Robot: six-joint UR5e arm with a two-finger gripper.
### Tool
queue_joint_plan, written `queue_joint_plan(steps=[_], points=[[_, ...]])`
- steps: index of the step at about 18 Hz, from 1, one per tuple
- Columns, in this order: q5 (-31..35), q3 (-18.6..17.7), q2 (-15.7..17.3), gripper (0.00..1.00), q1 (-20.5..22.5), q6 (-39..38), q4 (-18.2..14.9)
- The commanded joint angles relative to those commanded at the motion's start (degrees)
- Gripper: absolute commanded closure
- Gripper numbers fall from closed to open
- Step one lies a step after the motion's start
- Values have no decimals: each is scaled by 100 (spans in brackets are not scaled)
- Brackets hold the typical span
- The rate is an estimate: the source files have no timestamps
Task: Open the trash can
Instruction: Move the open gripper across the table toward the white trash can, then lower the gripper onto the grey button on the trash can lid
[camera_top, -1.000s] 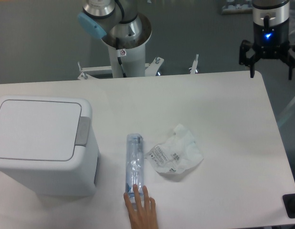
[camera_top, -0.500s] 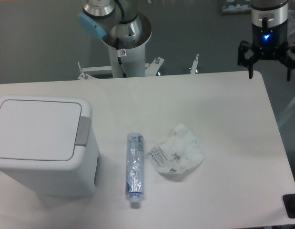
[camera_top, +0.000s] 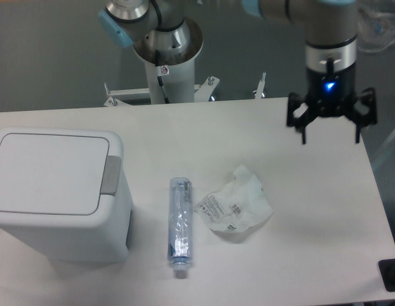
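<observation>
— Camera view, left side?
— Trash can [camera_top: 57, 191] on the table [camera_top: 299, 255] at the left edge, upright, lid flat and down, grey push tab [camera_top: 110, 174] on the right edge of the lid.

— And the middle of the table?
— Clear plastic bottle [camera_top: 179, 223] lying on its side just right of the trash can, cap end toward the near edge. Beside it to the right, crumpled white wrapper [camera_top: 236, 207] with printed text, close to the bottle but not visibly touching.

— Gripper?
— Gripper [camera_top: 330, 132] up over the far right part of the table, well apart from the trash can, pointing down, blue light lit on its body. Fingers [camera_top: 304, 130] spread wide, holding nothing.

— Anything else worth noting?
— Arm base [camera_top: 165, 57] behind the far table edge, near the centre. Small dark object [camera_top: 390, 274] at the near right corner, cut off by the frame, too little showing to identify.
</observation>
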Motion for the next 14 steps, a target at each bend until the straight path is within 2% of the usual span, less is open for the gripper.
queue_joint_plan(steps=[2, 5, 8, 14], points=[[-298, 18, 35, 0, -211, -749, 149], [-615, -26, 88, 0, -510, -1260, 237], [-651, -192, 211, 0, -791, -1796, 229], [-686, -500, 430, 0, -1398, -2132, 229]])
